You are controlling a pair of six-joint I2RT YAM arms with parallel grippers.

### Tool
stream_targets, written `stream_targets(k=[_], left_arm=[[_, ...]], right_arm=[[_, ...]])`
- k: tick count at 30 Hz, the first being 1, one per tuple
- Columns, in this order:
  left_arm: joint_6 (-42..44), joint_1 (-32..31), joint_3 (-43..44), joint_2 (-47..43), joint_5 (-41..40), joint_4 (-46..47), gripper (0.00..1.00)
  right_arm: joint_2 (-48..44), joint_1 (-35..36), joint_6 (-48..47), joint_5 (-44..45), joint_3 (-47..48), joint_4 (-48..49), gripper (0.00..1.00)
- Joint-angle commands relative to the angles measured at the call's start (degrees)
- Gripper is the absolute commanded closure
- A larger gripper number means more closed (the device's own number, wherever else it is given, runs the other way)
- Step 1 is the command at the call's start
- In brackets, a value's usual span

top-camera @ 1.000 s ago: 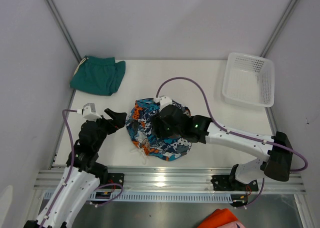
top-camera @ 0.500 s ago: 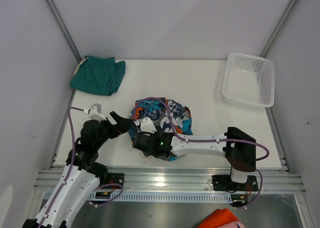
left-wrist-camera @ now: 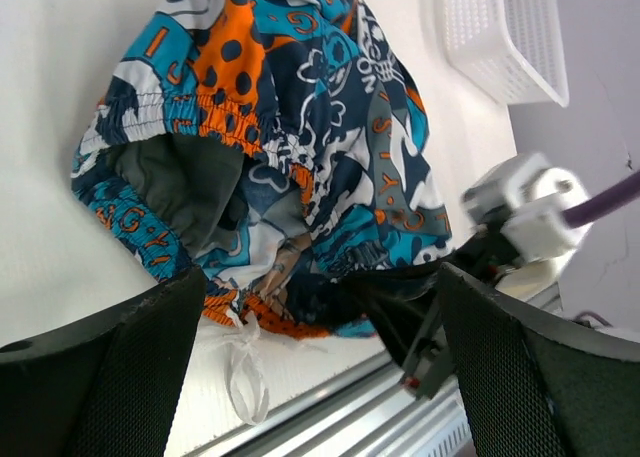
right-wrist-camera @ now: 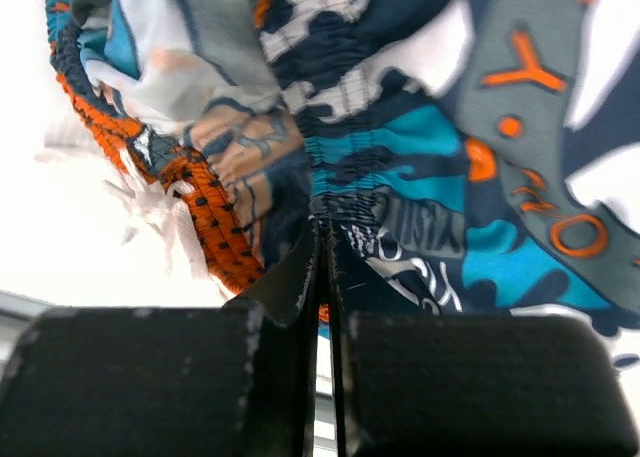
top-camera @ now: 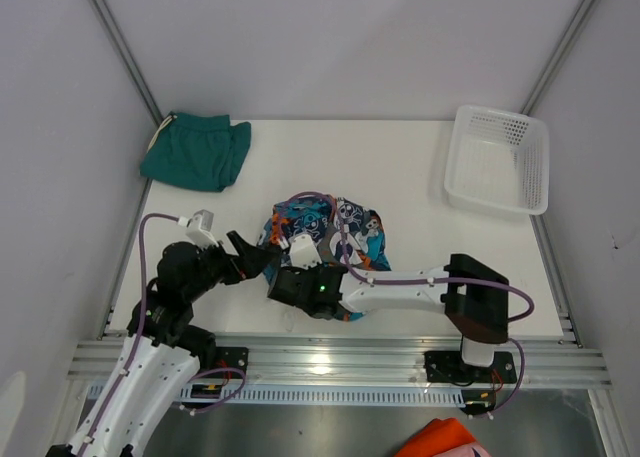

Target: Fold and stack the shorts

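The white counter (top-camera: pixel 400 167) carried most of the things. A white mesh basket (top-camera: pixel 470 192) sat at its far right corner. The teal shorts (top-camera: pixel 195 152) lay bunched at the far left corner, well apart from everything else. The printed shorts (top-camera: pixel 350 229) lay crumpled near the middle of the counter, close to its near edge. Their waistband opening faced the left arm, and the grey lining showed inside.

The right arm reached low along the near edge to the near-left side of that heap. There the right fingers (right-wrist-camera: pixel 290 287) were pressed together on a gathered fold of the printed shorts' elastic hem. The left fingers (left-wrist-camera: pixel 110 377) stood spread wide and held nothing, just beside the left edge of the printed shorts and pointed at them.

A piece of orange cloth (top-camera: pixel 445 439) showed below the rail, off the counter. A thin white drawstring (left-wrist-camera: pixel 240 372) trailed from the hem onto the counter.
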Motion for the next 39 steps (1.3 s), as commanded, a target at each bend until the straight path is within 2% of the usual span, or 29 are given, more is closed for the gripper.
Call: stream_targets(k=[1,5,7,10,11,14,20,26,33,39], left_arm=[[0.5,-1.2,0.7,0.5,4.9,2.1,0.02],[-2.0,-7.9,-1.0,0.4,4.5,7.8,0.04],[-3.2,-11.3,-0.9,1.7,1.7,9.4,0.05],[-4.2,-20.2,-0.1,6.7,-5.4,12.0,0.06],[-4.3,-24.9,1.3,8.6,-7.5,12.6,0.06],[-5.3,-31.1,4.9,15.3,-14.7,13.4,0.06],[-7.1,-31.8,7.0,22.7,-16.5,15.0,0.06],[-10.0,-31.7,6.8,23.0,-16.2,18.4,0.07],[-14.9,-31.7,8.8,24.8,-13.5,18.5,0.07],[-15.8,-31.8,8.2,27.2,-11.1,20.8,0.09]], right_arm=[[-9.5,0.6,1.6,3.3,-4.1,4.9,1.0],[-16.3,2.2,1.3,7.2,-8.7,9.6,1.0],[-19.3,2.6,0.7,9.1,-10.3,10.6,1.0],[-22.9,3.3,-2.1,10.2,-12.7,14.9,1.0],[-23.6,3.5,-2.8,10.2,-13.4,17.2,1.0],[-26.1,4.5,-6.1,10.8,-15.0,20.6,1.0],[-29.4,7.9,-9.8,14.3,-17.4,23.8,1.0],[-31.5,10.2,-13.4,14.7,-20.8,29.7,1.0],[-30.2,11.2,-15.1,15.3,-21.4,32.2,1.0],[-28.6,11.3,-15.4,15.1,-20.7,33.0,1.0]])
